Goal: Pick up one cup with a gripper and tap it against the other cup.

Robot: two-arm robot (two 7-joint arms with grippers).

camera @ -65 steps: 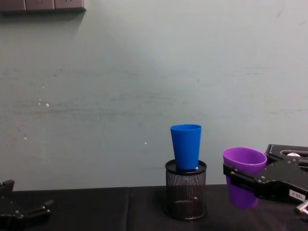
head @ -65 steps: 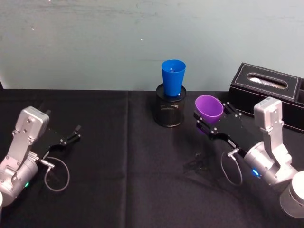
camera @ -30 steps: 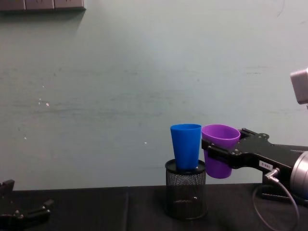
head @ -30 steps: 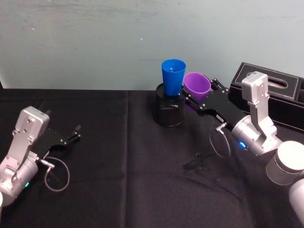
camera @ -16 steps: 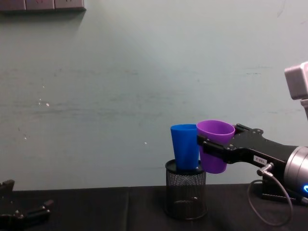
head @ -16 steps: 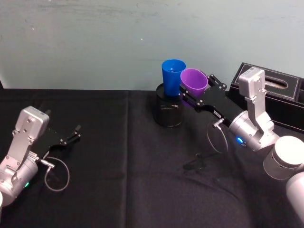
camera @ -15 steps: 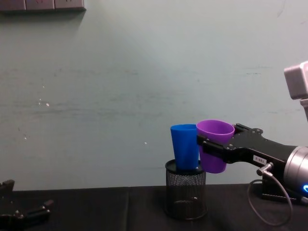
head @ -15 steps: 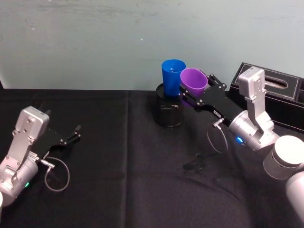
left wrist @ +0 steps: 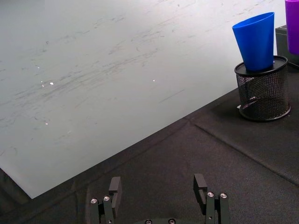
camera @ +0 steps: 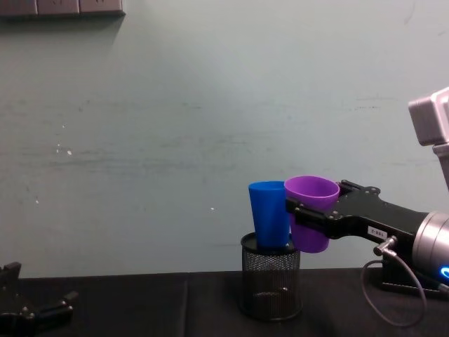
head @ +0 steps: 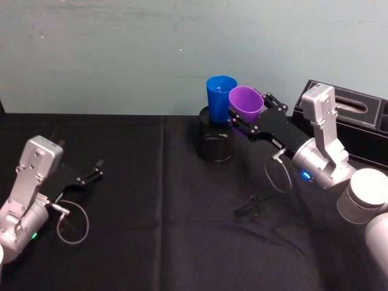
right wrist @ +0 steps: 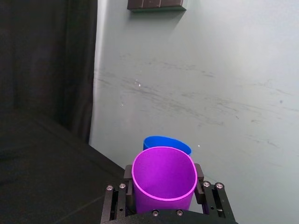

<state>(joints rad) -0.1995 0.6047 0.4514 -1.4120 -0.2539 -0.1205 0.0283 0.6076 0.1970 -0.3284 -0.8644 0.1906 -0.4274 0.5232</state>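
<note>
The right gripper (head: 250, 113) is closed around the purple cup (head: 245, 102), holding it upright just above the right rim of the black mesh pen holder (head: 213, 142). The blue cup (head: 219, 97) stands on top of that holder, and the two rims look to be close but not touching. The tap should be light and sideways, since the blue cup only sits loosely on the holder and a hard push could tip it. Keep the purple cup level and clear of the mesh. The left gripper (left wrist: 158, 196) is held open above the table (head: 151, 212), well left of the holder.
</note>
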